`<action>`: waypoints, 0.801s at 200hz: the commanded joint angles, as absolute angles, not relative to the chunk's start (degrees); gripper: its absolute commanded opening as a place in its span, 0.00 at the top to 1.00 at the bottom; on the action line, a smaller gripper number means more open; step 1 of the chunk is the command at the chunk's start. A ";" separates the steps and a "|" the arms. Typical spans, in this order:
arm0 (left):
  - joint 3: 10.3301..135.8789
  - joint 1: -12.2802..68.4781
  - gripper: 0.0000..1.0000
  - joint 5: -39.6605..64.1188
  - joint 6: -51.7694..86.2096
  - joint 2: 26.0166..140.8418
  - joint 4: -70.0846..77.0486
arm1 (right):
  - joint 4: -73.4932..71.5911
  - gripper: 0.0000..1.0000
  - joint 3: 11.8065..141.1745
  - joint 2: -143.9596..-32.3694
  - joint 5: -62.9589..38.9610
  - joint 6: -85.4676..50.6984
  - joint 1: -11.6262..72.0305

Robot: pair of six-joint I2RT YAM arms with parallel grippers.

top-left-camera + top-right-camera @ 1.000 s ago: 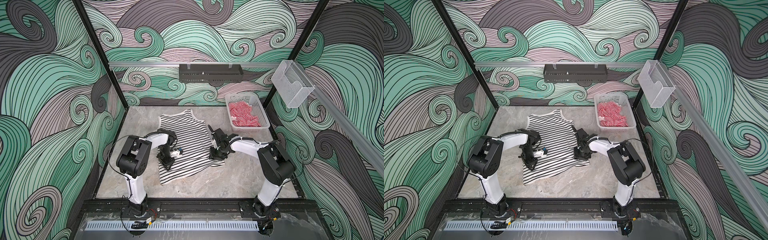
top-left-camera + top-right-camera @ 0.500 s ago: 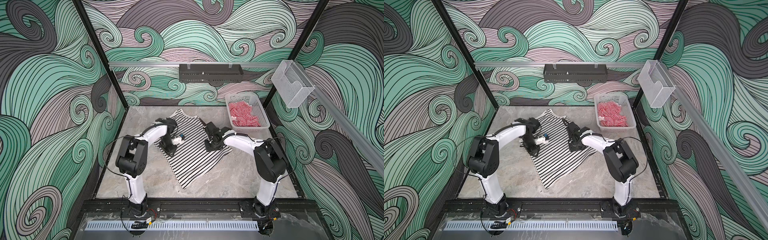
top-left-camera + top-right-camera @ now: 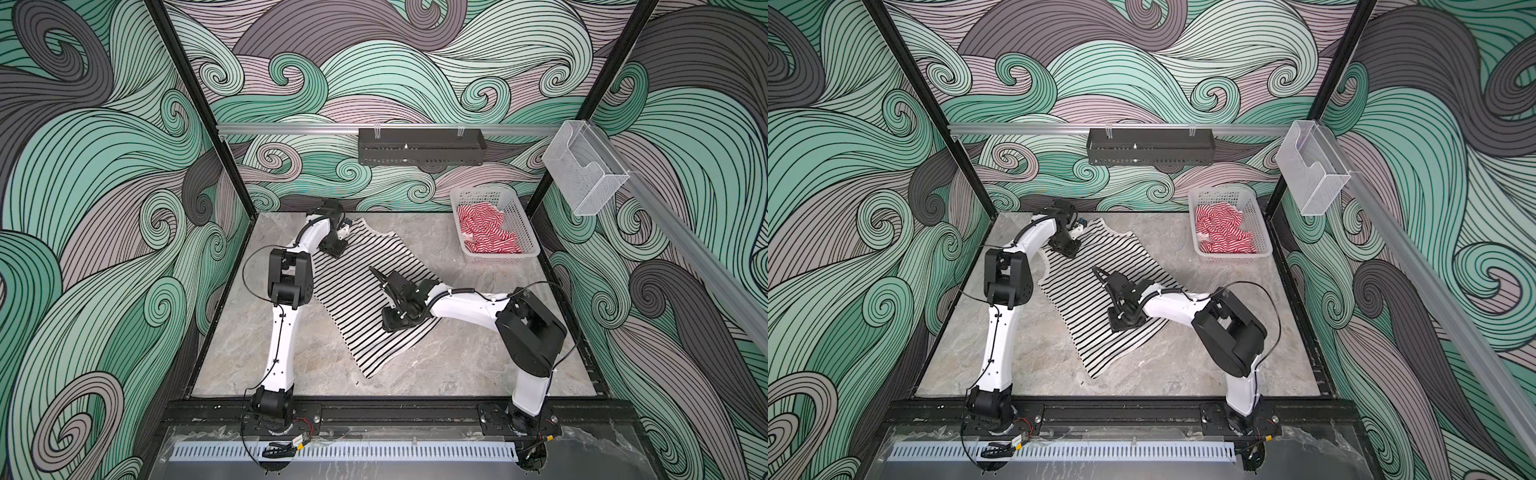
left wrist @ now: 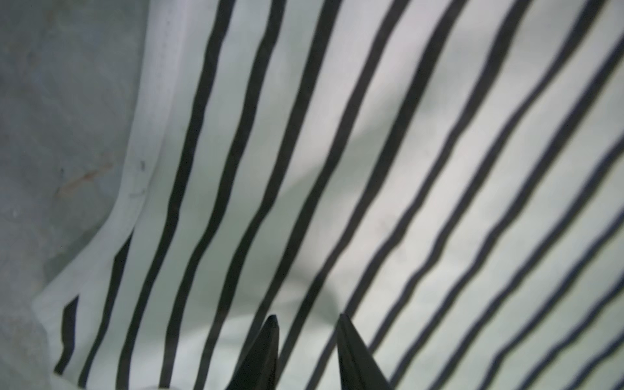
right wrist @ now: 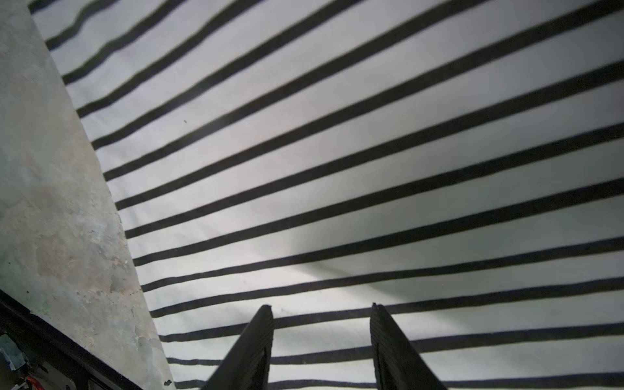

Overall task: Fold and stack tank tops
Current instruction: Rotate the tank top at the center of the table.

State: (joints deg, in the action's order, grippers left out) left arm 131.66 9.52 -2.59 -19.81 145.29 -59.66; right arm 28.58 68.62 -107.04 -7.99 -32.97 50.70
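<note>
Black-and-white tank top [image 3: 353, 299] lies diagonally on the table [image 3: 457, 365], shoulders near its far-left corner. Left gripper [image 4: 307, 317] and right gripper [image 5: 320, 305] hang over it, jaws parted, pinching nothing. Red-and-white tank top [image 3: 486, 232] is bunched in the basket [image 3: 528, 245], far-right corner.

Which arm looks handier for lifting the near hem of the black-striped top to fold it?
Right, probably. The right gripper, jaws apart, hangs over the black-and-white tank top close to its near hem, while the left gripper sits at the far shoulder end.
</note>
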 commanded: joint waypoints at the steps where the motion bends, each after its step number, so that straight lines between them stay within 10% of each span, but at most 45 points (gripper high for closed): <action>1: 136.89 9.49 0.66 -5.28 -19.71 147.24 -64.16 | 27.73 0.51 65.92 -106.01 -8.24 -35.41 50.75; 160: 89.55 5.84 0.67 -3.25 -19.14 121.48 -61.07 | 27.97 0.50 73.74 -118.18 -20.13 -24.98 24.95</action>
State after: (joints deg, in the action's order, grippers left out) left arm 96.47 5.65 -6.57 -19.84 125.62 -59.20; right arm 23.22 72.58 -113.75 -22.74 -28.12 27.27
